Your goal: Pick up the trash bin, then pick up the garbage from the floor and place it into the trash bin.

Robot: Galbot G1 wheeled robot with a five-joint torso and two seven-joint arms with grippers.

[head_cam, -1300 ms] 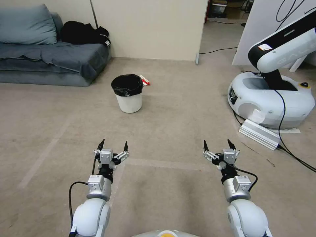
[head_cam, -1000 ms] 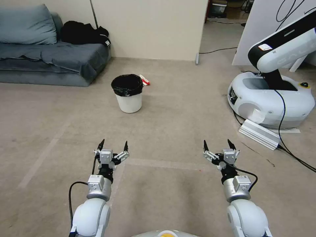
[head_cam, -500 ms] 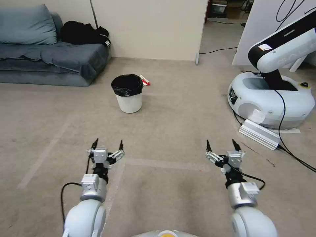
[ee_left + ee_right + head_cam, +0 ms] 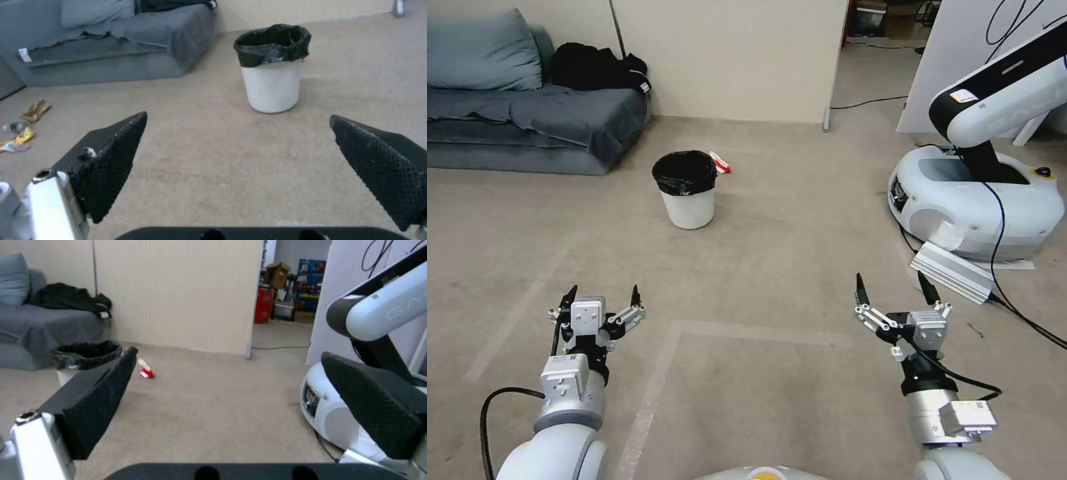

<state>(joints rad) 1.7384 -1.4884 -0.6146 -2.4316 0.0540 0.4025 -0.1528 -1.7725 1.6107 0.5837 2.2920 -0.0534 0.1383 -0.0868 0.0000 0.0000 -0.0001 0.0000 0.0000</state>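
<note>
The trash bin (image 4: 689,205), a white bucket lined with a black bag, stands upright on the carpet ahead, near the sofa. It also appears in the left wrist view (image 4: 271,86) and, partly behind a finger, in the right wrist view (image 4: 86,353). A red-and-white packet of garbage (image 4: 720,162) (image 4: 146,369) lies just behind it. More garbage lies off to the left: a brown paper bag (image 4: 35,110), a small bottle (image 4: 13,126) and a yellow wrapper (image 4: 20,138). My left gripper (image 4: 603,293) (image 4: 238,116) and right gripper (image 4: 892,283) (image 4: 229,353) hover open and empty, well short of the bin.
A grey sofa (image 4: 527,113) with black clothing (image 4: 597,67) runs along the left wall. Another robot's white base (image 4: 974,200), a metal bar (image 4: 954,272) and a black cable (image 4: 1027,320) occupy the right. A beige partition (image 4: 727,60) stands behind the bin.
Both arms have spread apart: the left gripper has swung left, the right gripper right. Both stay open. The bin and packet have not moved.
</note>
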